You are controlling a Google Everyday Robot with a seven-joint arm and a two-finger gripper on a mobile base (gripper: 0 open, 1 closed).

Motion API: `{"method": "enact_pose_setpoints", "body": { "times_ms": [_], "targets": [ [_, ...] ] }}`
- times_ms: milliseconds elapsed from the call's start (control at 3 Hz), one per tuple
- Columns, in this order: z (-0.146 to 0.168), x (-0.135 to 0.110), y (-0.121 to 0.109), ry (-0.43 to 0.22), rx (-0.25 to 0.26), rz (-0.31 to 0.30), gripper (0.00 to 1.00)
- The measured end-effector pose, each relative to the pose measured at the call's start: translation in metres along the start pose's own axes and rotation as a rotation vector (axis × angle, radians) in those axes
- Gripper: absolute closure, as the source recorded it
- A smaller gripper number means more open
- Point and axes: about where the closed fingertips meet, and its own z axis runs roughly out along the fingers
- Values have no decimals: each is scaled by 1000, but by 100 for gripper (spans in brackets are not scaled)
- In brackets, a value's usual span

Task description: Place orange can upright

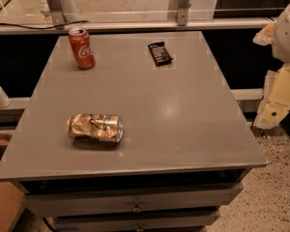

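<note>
The orange can (95,127) is a dented, shiny golden-orange can with dark and white markings. It lies on its side on the front left of the grey table top (183,120), silver top pointing right. My gripper (276,103) shows as cream and white parts at the right edge of the view, beyond the table's right side. It is far from the can and holds nothing that I can see.
A red Coca-Cola can (81,48) stands upright at the back left of the table. A dark snack bar wrapper (159,53) lies at the back middle. A metal rail (135,25) runs behind the table. Drawers (135,204) sit under the front edge.
</note>
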Motion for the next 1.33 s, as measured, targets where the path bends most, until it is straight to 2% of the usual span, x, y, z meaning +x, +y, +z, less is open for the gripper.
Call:
{"method": "enact_pose_setpoints", "body": {
  "times_ms": [333,667,1000,1333],
  "targets": [
    [3,-6,1,-7,0,-5,0],
    [18,-23,7,-37,-26,-16,0],
    [39,-45,15,-78,-56,-19,0],
    [65,-71,23,-167,-105,-20,0]
  ]
}}
